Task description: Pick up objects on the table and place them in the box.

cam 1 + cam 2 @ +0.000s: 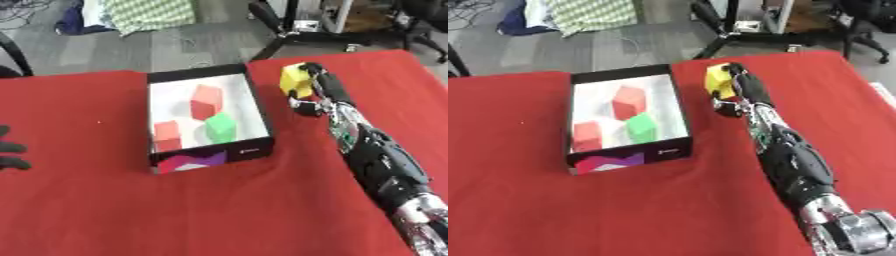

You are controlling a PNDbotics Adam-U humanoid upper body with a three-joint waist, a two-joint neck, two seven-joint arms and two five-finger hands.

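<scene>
1. Right hand (317, 82) clenched around yellow cube (295, 80), just right of black-walled white-floored box (260, 112).
2. Inside box: two red cubes (206, 101), one green cube (220, 127).
3. Left hand (10, 149) idle, well left of box, fingers relaxed.

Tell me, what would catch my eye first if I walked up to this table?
Probably the long black and silver arm reaching in from the right, its right hand curled around a yellow block just beside the box. Next, the black-walled box in the middle of the red table, with two red blocks and a green block inside. The left hand rests at the left edge.
</scene>
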